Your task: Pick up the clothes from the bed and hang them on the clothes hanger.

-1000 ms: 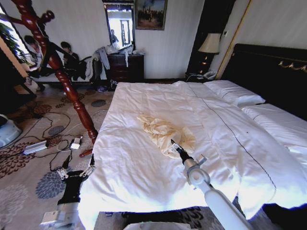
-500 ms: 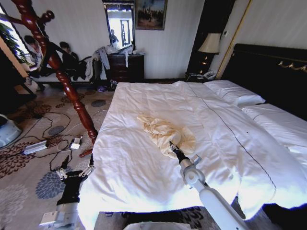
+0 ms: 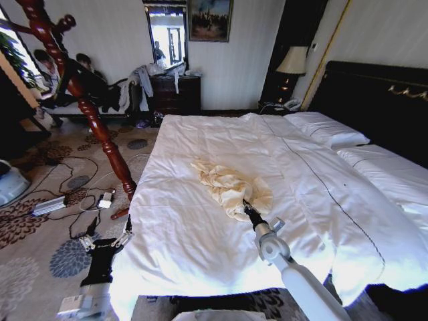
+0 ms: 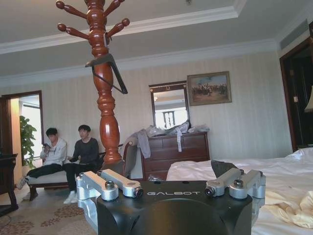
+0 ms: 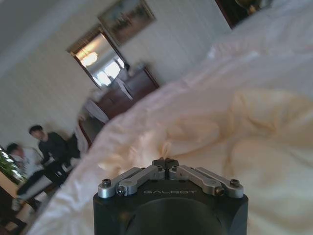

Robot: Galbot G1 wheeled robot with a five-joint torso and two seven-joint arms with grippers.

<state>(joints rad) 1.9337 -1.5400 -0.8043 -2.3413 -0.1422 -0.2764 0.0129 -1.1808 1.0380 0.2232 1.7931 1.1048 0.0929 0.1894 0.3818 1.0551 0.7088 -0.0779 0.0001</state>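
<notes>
The right gripper (image 3: 246, 208) sits with its jaws pressed together, the two linkages in its own wrist view folded in until the tips meet at the centre, right at the near edge of the clothes (image 3: 231, 186). Whether a fold of cloth is caught between the tips I cannot tell from here. The clothes lie in a crumpled cream-yellow heap on the white duvet, roughly in the middle of the bed (image 3: 194, 231), a twisted part trailing away toward the far left and the bulkier part nearest the gripper. The right arm reaches in from the near right, slanting over the foot of the bed. On the far right of the bed lie the white pillows (image 3: 328, 128), with the black headboard (image 3: 374, 100) standing behind them. The left gripper (image 3: 105, 241) hangs low beside the near left corner of the bed, over the patterned carpet (image 3: 40, 247), well apart from the clothes; its wrist view shows its jaws spread wide with nothing between them. Beyond it on the left rises the reddish wooden coat stand (image 3: 87, 110), and the clothes hanger (image 4: 106, 68) hangs up high on that stand, dark and bare. Cables and a power strip (image 3: 50, 205) lie on the carpet by the foot of the stand. A dark dresser (image 3: 175, 93) stands against the far wall under a mirror.
</notes>
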